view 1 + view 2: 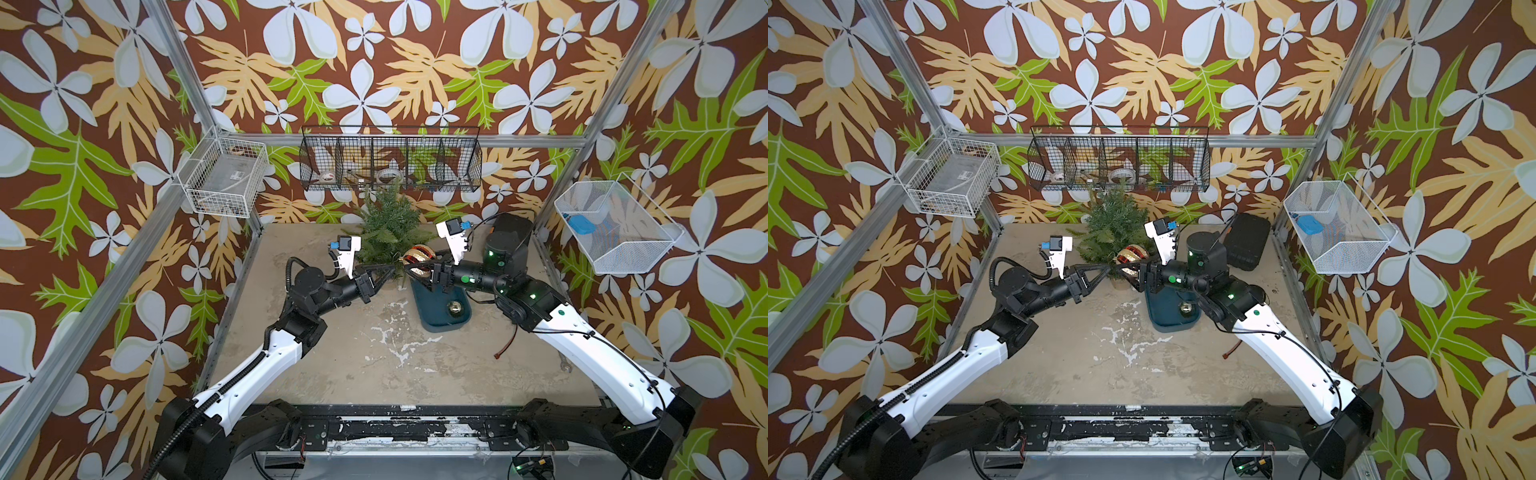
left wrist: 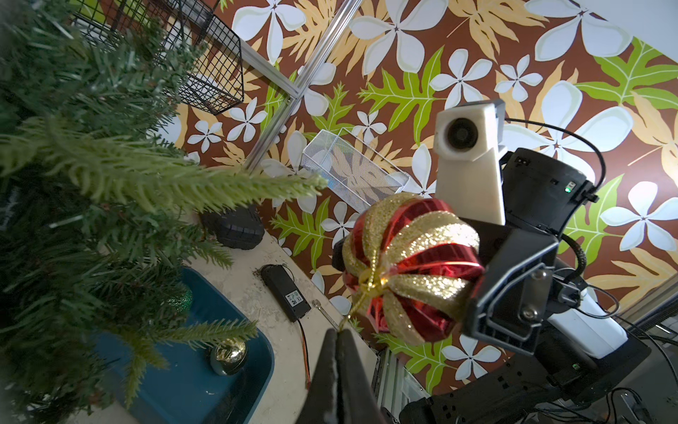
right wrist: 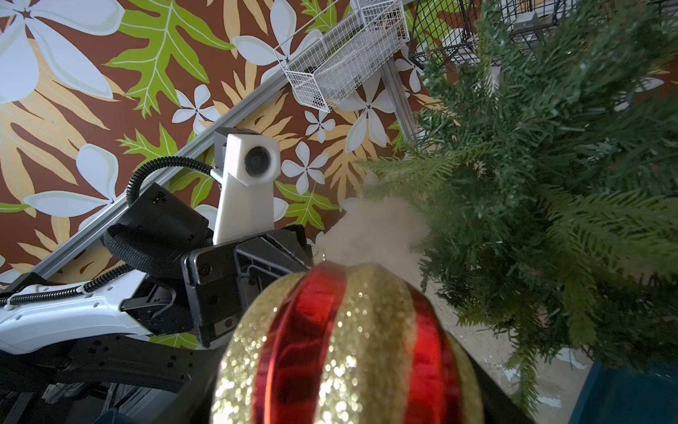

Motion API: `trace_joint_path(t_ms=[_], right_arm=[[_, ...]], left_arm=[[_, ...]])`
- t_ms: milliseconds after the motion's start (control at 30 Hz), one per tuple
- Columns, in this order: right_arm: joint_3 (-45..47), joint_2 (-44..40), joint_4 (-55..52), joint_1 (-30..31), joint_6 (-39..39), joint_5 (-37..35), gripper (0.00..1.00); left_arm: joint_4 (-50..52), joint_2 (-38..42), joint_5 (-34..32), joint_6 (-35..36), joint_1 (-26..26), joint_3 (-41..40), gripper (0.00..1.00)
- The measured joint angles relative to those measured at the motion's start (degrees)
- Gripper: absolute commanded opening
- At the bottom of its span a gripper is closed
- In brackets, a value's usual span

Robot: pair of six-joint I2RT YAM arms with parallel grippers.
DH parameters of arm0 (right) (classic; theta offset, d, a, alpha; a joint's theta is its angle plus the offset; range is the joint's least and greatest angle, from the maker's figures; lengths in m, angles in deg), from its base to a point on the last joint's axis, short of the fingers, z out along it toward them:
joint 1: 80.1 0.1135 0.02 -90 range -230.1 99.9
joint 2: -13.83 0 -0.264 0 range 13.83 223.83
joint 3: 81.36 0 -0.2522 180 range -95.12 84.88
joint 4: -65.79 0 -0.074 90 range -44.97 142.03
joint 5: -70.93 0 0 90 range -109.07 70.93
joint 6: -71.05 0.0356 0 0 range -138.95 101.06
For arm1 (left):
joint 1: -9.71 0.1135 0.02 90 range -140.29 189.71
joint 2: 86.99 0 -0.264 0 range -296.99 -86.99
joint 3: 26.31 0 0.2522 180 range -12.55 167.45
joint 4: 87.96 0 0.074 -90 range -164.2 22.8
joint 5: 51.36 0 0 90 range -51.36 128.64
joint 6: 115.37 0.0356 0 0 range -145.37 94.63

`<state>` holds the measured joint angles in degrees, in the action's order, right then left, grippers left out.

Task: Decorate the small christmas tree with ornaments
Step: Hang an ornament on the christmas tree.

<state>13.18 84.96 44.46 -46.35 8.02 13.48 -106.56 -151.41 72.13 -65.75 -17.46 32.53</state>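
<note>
Pinched shut, the left gripper is shown in its wrist view with the thin gold hanging loop of the striped ball caught between its tips. In both top views the loop is too fine to be made out. The right gripper is closed partway around that red-and-gold ball, which is held clear of the table, just beside the lower front branches of the small christmas tree. One of its fingers is seen pressed against the ball's side, while the opposite one is largely covered by the ball. In the right wrist view the ball is cut off by the lower edge, and the jaws are hidden behind it. The tree is placed at the back of the table, beneath a black wire basket. Its base is hidden by branches and grippers in both top views. A pale blur between ball and branches cannot be identified. The small gold ball is lying in a teal tray, whose far end is covered by the right arm. Of the green glitter ball only a sliver is seen, behind branches over the tray.
</note>
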Motion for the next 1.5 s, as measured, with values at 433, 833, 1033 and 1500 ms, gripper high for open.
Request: trace_joint_path(t_ms=[433,833,1033,1500], right_arm=[[-4.09,3.67,0.33,-1.88,-0.24,-0.61,0.69],[-7.52,6.34,0.74,-2.51,-0.22,-0.61,0.68],[-8.09,6.78,0.74,-2.51,-0.22,-0.28,0.68],[-8.76,8.31,0.83,-2.51,-0.22,0.02,0.68]], left_arm=[[2.49,-3.67,0.57,1.68,1.22,5.31,0.0],[2.97,-5.77,0.57,1.88,1.9,7.69,0.0],[2.93,-5.75,0.39,1.99,2.01,7.91,0.0],[2.89,-6.71,0.37,2.05,2.64,8.35,0.0]])
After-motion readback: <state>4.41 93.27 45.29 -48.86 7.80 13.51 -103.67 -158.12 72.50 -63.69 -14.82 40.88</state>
